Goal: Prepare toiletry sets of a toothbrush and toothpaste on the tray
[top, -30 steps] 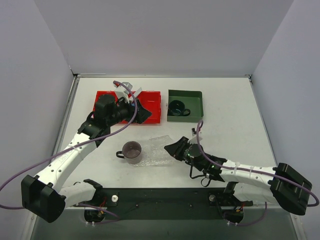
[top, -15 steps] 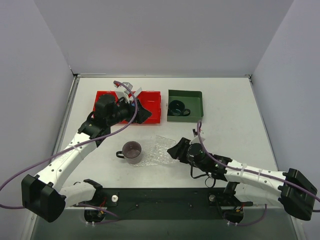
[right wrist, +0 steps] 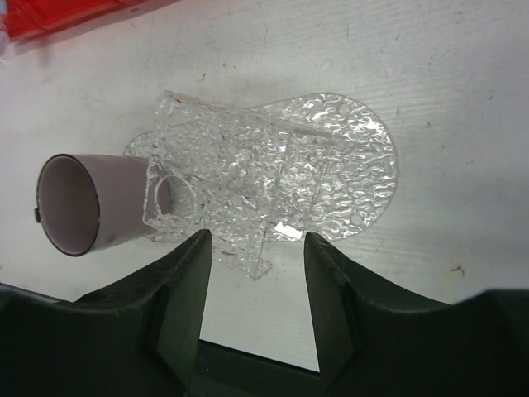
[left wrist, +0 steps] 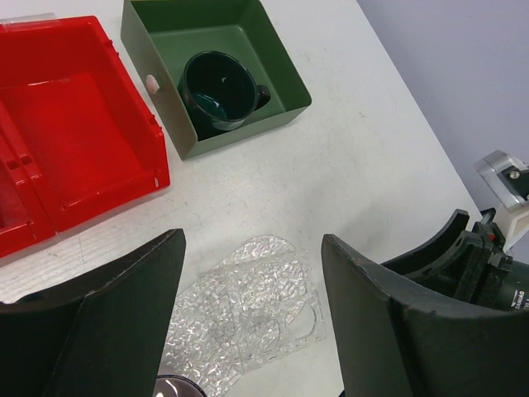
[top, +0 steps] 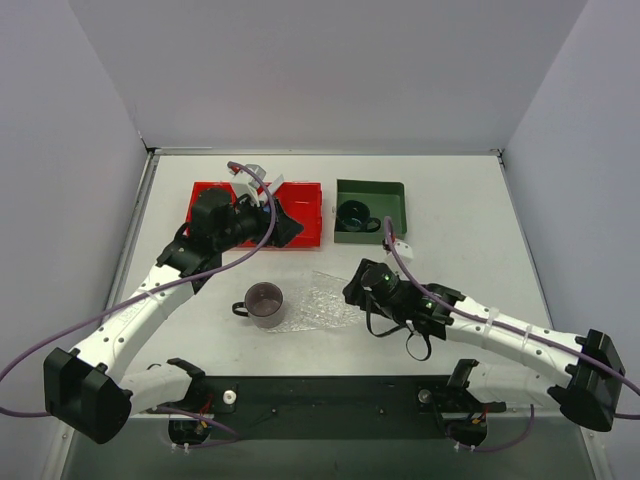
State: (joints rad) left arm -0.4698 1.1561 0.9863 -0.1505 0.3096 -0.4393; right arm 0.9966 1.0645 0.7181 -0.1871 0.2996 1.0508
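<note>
The clear bumpy tray [top: 318, 302] lies on the table in front of the bins; it also shows in the left wrist view [left wrist: 248, 306] and the right wrist view [right wrist: 281, 165]. My right gripper [top: 352, 293] is open and empty at the tray's right end, its fingers [right wrist: 186, 298] just short of the tray's near edge. My left gripper [top: 285, 228] is open and empty, held above the red bin's right part, looking down at the tray between its fingers [left wrist: 99, 322]. No toothbrush or toothpaste shows in any view.
A mauve cup [top: 264, 303] stands against the tray's left end. The red three-compartment bin [top: 305, 228] sits at the back left. The dark green bin [top: 385, 195] beside it holds a dark green cup [top: 354, 213].
My right gripper has moved a little back and to the right at the tray's end, and its forearm has swung up. The left arm has not moved.
</note>
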